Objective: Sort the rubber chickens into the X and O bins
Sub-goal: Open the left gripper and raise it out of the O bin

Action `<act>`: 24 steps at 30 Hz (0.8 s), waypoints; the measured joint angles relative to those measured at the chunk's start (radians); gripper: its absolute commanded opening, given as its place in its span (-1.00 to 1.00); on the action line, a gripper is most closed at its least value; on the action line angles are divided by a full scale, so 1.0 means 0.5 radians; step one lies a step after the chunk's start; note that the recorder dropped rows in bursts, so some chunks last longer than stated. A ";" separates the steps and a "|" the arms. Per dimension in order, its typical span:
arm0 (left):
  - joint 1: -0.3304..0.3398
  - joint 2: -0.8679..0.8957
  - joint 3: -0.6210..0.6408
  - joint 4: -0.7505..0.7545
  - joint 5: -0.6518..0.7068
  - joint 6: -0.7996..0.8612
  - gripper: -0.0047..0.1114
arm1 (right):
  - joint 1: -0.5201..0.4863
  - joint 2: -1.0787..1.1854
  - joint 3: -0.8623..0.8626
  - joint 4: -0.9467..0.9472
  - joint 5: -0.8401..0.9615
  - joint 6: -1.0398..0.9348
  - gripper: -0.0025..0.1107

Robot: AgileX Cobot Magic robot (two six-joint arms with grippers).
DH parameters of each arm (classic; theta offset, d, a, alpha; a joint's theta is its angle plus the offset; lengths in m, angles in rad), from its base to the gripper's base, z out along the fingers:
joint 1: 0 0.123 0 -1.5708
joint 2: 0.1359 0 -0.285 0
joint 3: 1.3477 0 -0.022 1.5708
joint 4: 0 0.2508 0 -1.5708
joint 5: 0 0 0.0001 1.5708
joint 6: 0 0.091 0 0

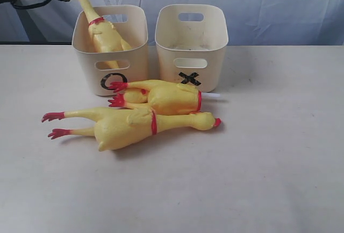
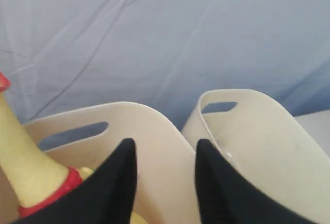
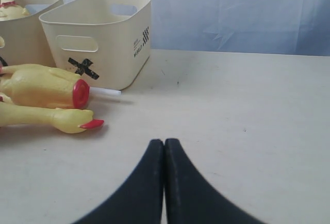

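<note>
On right bin (image 1: 215, 66) black X (image 1: 189, 78), left bin (image 1: 86, 69) O (image 1: 105, 80), chicken (image 1: 105, 34) inside

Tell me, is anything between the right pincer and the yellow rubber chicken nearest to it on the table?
Nothing visible does. In the right wrist view only bare pale table lies between the shut right pincer and the head of the front yellow rubber chicken.
</note>
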 measured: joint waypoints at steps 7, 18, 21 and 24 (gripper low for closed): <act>0.124 -0.001 0.000 0.001 -0.630 0.081 -0.91 | 0.000 0.000 0.000 0.000 0.000 0.000 -0.97; 0.144 -0.036 0.000 0.022 -0.915 0.152 -0.92 | 0.000 0.000 0.000 0.000 0.000 0.000 -0.97; 0.144 -0.075 0.000 0.022 -0.924 0.152 -0.92 | 0.000 0.000 0.000 0.000 0.000 0.000 -0.97; 0.144 -0.111 0.000 0.022 -0.963 0.157 -0.92 | 0.000 0.000 0.000 0.000 0.000 0.000 -0.97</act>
